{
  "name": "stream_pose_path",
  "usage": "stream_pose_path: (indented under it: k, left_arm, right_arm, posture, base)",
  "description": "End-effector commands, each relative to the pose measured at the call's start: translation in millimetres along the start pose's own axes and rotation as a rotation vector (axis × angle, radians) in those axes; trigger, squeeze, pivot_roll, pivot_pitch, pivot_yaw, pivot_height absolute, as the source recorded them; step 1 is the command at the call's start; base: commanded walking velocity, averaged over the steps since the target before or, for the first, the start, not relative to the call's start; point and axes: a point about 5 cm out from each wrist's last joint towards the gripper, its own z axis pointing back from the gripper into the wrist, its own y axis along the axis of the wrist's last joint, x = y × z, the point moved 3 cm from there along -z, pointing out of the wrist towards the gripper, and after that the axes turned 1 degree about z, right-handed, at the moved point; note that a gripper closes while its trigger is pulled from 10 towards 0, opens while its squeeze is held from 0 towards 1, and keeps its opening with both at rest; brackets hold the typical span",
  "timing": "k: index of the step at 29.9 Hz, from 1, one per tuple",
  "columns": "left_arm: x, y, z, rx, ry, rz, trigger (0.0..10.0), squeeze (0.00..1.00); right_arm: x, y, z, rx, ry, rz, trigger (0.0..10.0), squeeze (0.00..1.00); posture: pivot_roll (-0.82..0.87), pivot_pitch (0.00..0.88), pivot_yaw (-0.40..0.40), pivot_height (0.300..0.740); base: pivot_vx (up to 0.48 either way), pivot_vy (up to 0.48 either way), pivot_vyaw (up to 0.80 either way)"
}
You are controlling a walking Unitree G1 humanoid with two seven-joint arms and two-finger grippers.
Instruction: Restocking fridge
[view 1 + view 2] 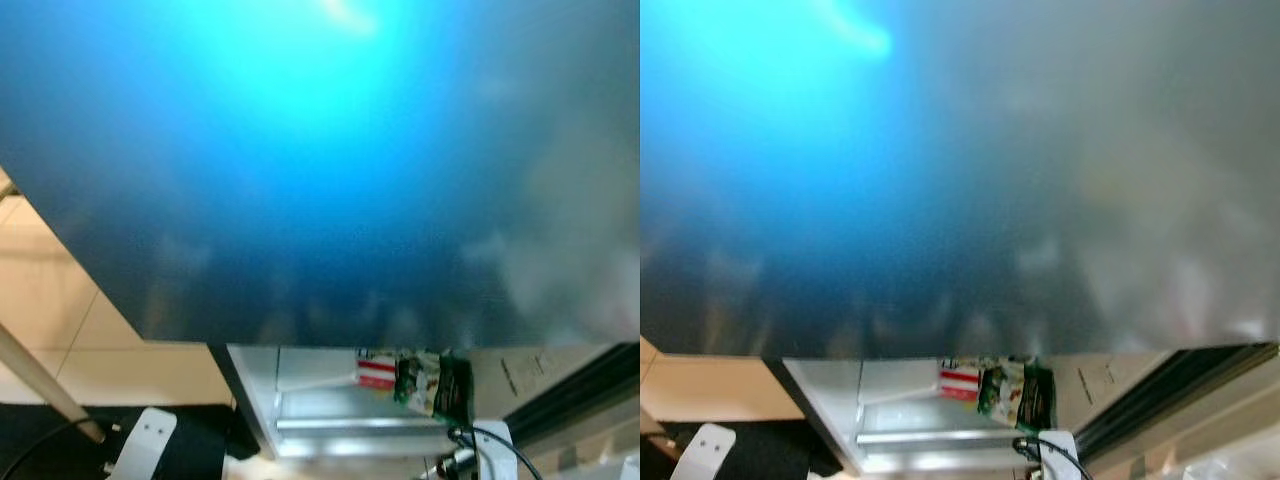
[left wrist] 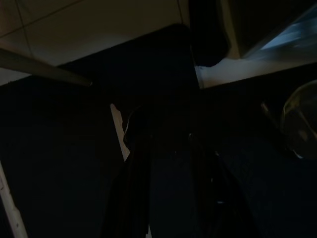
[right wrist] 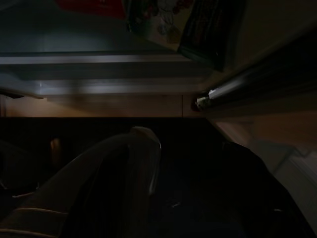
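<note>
A big grey-blue fridge door, blurred and glossy, takes up most of the head views. Below its lower edge is the fridge's open white lower compartment holding a red-and-white carton, a green packet and a dark packet. The right wrist view shows the same packets above a metal rail. My right gripper hangs low in front of that compartment, fingers apart and empty. My left gripper hangs in shade over a dark mat, fingers apart, holding nothing.
Beige floor tiles lie to the left, crossed by a slanting pale pole. A dark mat covers the floor at my feet. A black door seal runs diagonally at the right. A clear rounded object sits near the left gripper.
</note>
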Motion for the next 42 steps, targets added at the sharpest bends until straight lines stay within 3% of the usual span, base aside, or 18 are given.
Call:
stream_pose_path:
  k: [1,42]
  left_arm:
    - [0.5,-7.6,2.0,-0.024,-0.007,-0.009,10.0,0.30]
    - [3.2,-7.7,1.7,-0.025,-0.020,0.008,10.0,0.30]
  right_arm:
    - [0.3,-5.2,0.8,-0.021,0.001,0.010,10.0,0.00]
    - [-3.6,-2.4,0.2,-0.010,0.021,0.041,10.0,0.00]
  posture:
    - [0.03,0.058,-0.025,0.740]
    - [0.03,0.060,-0.031,0.740]
  base:
    - [0.000,0.000,0.00]
    - [-0.013,0.000,0.00]
